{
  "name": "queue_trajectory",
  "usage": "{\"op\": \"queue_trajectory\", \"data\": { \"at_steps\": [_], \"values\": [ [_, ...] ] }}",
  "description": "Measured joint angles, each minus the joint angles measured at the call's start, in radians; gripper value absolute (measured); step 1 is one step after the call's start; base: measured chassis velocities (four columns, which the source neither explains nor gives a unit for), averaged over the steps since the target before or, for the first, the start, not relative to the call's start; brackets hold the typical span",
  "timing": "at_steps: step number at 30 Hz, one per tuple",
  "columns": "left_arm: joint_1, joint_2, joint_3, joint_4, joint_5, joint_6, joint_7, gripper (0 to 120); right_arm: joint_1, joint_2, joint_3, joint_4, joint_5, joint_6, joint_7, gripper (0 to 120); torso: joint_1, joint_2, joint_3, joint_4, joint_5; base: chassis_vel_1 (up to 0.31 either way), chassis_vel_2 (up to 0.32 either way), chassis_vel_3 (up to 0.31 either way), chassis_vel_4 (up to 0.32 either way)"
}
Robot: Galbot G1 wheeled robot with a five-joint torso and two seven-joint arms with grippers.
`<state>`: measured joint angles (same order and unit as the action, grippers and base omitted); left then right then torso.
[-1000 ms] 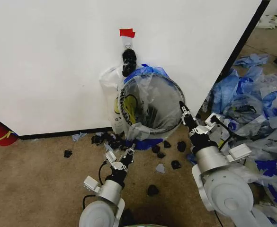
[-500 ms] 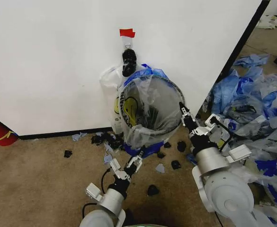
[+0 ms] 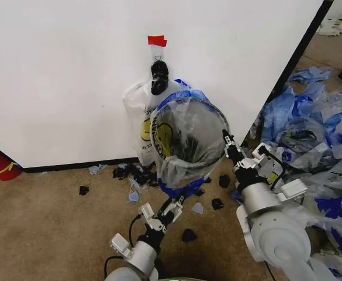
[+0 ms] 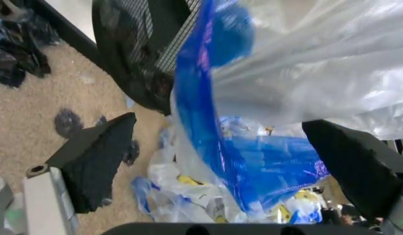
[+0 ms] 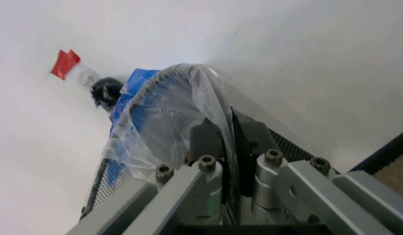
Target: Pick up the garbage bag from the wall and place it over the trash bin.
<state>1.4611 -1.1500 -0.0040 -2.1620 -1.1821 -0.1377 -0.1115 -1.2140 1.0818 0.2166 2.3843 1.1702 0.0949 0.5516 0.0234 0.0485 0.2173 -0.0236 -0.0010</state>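
The left end effector (image 3: 179,199) has been moved right and slightly back since a second ago, and is now seen below the lower edge of the garbage bag (image 3: 185,137). In the left wrist view its fingers (image 4: 100,156) are spread apart with the bag's blue edge hanging between them, unclamped. The right end effector (image 3: 226,140) is held at the right rim of the trash bin (image 3: 220,120), much where it was; in the right wrist view its fingers (image 5: 208,139) are pressed together on the bag's clear film at the rim. The bin has shifted slightly down and right against the wall (image 3: 59,76), its mouth facing the robot, and the bag is draped over it, hanging lower than before.

Above the end effectors, a red tape strip (image 3: 156,40) and a black hook (image 3: 159,76) are seen on the white wall. Black scraps (image 3: 188,235) are scattered on the brown carpet (image 3: 48,228) around the left end effector. A heap of blue-and-clear bags (image 3: 317,134) lies beyond the right end effector.
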Motion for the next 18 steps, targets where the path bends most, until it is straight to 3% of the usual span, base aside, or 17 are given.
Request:
{"op": "queue_trajectory", "data": {
  "at_steps": [8, 18],
  "values": [
    [0.023, 0.033, -0.03, -0.009, -0.004, 0.003, 0.015, 100, 0.01, -0.004, -0.002, -0.028, -0.01, 0.0, -0.008, 0, 0.0, 0.0, 0.0, 0.0001, 0.0, 0.0, 0.0, 0.0, 0.0],
    [0.084, 0.022, -0.039, -0.029, 0.005, 0.002, 0.04, 100, 0.026, 0.002, 0.001, -0.064, 0.01, 0.002, -0.006, 0, 0.0, 0.0, 0.0, 0.0001, 0.0, 0.0, 0.0, 0.0, 0.0]
  ]
}}
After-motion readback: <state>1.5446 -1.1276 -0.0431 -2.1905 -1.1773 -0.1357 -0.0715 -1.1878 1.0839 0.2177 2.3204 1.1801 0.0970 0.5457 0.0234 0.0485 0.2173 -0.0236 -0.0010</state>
